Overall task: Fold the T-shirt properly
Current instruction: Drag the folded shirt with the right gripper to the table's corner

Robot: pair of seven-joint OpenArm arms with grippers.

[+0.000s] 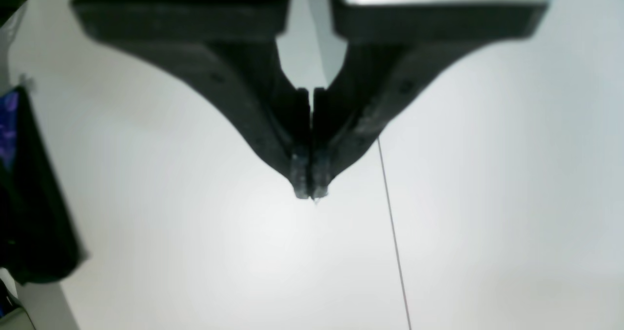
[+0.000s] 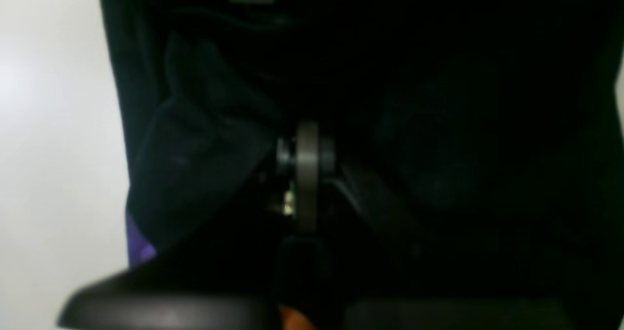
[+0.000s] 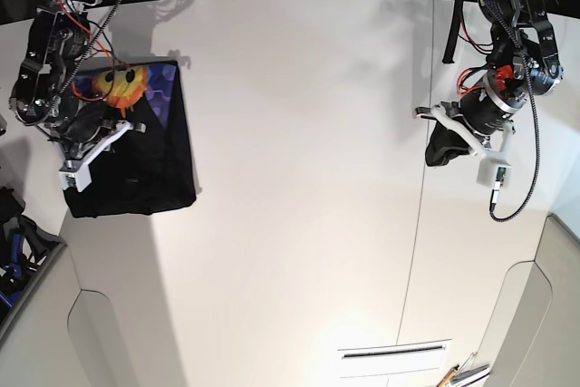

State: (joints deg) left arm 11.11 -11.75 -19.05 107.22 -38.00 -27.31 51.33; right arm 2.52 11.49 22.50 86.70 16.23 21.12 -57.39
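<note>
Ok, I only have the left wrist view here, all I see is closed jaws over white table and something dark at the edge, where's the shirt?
Observer: The T-shirt lies folded at the far side of the table, under the other arm.
Operator: Is the right gripper holding it?
Observer: The right gripper is shut and sits over the black cloth; whether it pinches any fabric I cannot tell.
Operator: Which side faces up?
Observer: The sun-face print on purple shows at one end of the fold.
Operator: And my arm?
Observer: The left gripper hangs shut and empty, well away from the shirt.

white table, thin seam line, white slotted panel at near edge
</note>
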